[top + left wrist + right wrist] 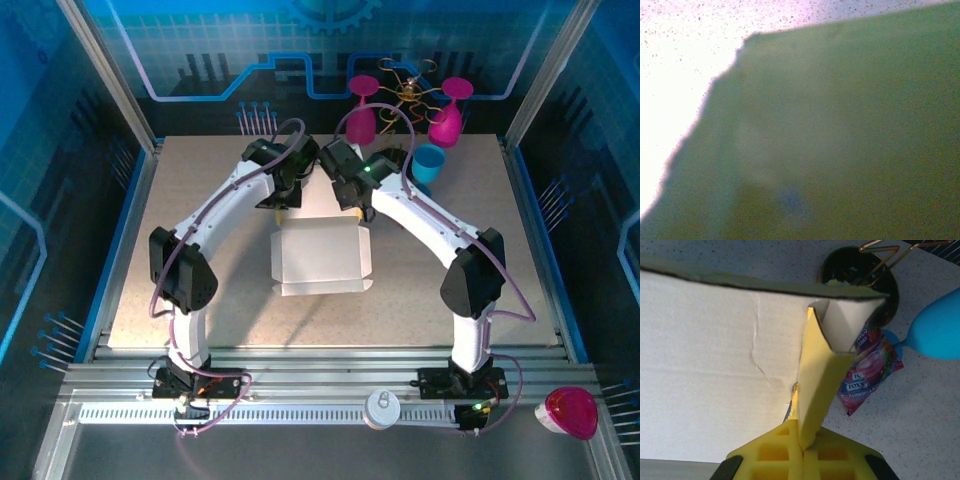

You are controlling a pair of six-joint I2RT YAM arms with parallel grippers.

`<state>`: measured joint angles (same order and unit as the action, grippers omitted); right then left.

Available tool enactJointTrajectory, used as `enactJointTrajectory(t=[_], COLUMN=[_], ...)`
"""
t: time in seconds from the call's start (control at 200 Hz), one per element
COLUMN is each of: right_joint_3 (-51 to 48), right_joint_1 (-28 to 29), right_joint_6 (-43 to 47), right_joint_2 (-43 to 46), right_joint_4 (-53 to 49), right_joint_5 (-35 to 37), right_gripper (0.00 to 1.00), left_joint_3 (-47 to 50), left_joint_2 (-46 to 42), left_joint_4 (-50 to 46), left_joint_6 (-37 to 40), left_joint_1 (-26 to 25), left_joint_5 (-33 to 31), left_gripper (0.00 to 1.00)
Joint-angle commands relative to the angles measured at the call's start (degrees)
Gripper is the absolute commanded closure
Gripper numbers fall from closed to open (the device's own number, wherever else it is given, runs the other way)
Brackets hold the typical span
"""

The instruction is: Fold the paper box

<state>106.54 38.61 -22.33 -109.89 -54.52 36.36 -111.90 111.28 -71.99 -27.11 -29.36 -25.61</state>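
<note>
1. The green and yellow thin-cardboard paper box point(318, 258), pale inside, lay open side up in the middle of the speckled tabletop point(200, 260). Both arms reached over its far edge.
2. The right fingers point(775, 454) were clamped on a yellow side flap point(815, 375) at the far right corner, where it stood up against the pale panel.
3. The left fingers point(284, 200) were together at the far left corner. In the left wrist view, blurred green-yellow card lay very close to the lens, so I could not tell whether they pinched it.
4. The step in hand looked like raising the far wall and tucking its corner flaps. It probably called for swinging the pinched flap inward along its crease rather than pulling upward, since thin card buckles easily. A faint crack point(756, 340) ran across the pale panel.
5. Both corners likely needed to move at the same pace, so that the wall came up square and the paper box did not slide.
6. A crinkly purple snack packet point(867, 372) and a blue plastic cup point(428, 163) sat just beyond the far right corner. The right arm should probably have avoided sweeping farther out that way.
</note>
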Motion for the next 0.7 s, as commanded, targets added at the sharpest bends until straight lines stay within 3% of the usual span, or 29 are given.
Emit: enactJointTrajectory(t=[0.0, 0.42, 0.495, 0.565, 0.69], right_joint_3=[-3.84, -11.04, -16.75, -23.96, -37.40], right_joint_1=[1.08, 2.05, 2.08, 2.08, 1.92], right_joint_6=[-1.86, -2.75, -1.44, 0.99, 5.07], right_joint_2=[0.03, -0.32, 1.22, 3.54, 8.27], right_joint_4=[1.68, 12.81, 20.59, 31.63, 53.99], right_joint_5=[2.84, 4.20, 3.65, 3.18, 2.98], right_gripper=[1.00, 1.00, 1.00, 1.00, 1.00], left_joint_3=[3.71, 13.02, 15.54, 18.02, 21.36], left_joint_2=[0.76, 0.27, -0.74, -2.02, -4.52], left_joint_4=[-0.50, 10.96, 13.78, 16.90, 21.07], left_joint_6=[-1.42, -1.94, -1.72, -1.28, -1.35], left_joint_1=[-1.43, -1.13, -1.04, -0.87, 0.04], left_joint_5=[-8.32, -8.84, -8.51, -7.74, -5.04], left_gripper=[1.00, 1.00, 1.00, 0.89, 0.82])
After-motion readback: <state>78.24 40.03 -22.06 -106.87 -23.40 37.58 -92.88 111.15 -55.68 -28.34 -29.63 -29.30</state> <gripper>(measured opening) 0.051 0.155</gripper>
